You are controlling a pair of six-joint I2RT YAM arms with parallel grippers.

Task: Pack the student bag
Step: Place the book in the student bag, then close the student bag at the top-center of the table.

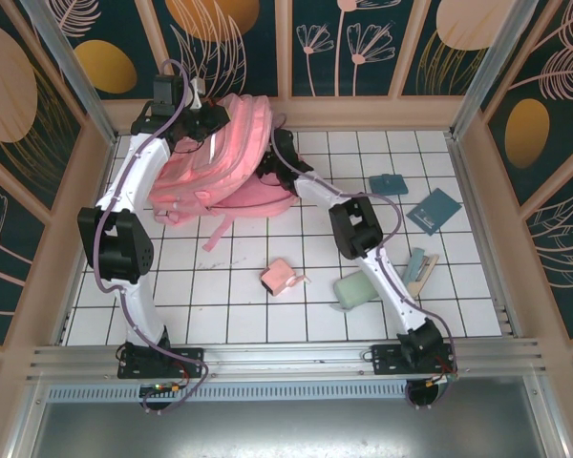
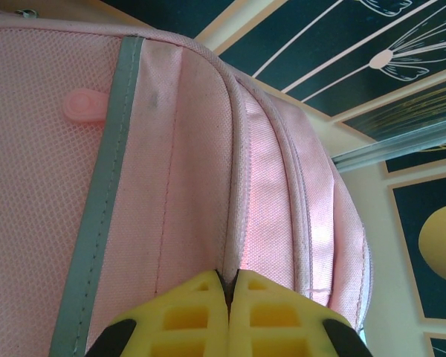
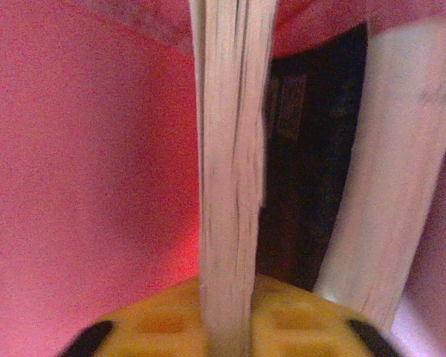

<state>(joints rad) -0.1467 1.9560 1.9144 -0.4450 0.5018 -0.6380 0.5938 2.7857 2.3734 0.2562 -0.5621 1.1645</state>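
The student bag (image 1: pixel 224 157), a large pink backpack, is propped up at the back left of the tiled table. My left gripper (image 2: pixel 228 275) is at its top and is shut on a piped seam of the pink fabric (image 2: pixel 208 149). My right arm reaches into the bag's opening from the right. Inside, my right gripper (image 3: pixel 229 297) has a book (image 3: pixel 230 149) standing between its yellow fingers, pale page edges facing the camera. No gap shows on either side of the book. Glowing pink lining (image 3: pixel 82 149) surrounds it.
On the tiles lie a small pink pouch (image 1: pixel 280 277), a pale green block (image 1: pixel 356 289), a dark teal notebook (image 1: pixel 435 210), a smaller teal item (image 1: pixel 389 183) and a slim pale case (image 1: pixel 418 267). Inside the bag, a second pale slab (image 3: pixel 401 186) leans at the right.
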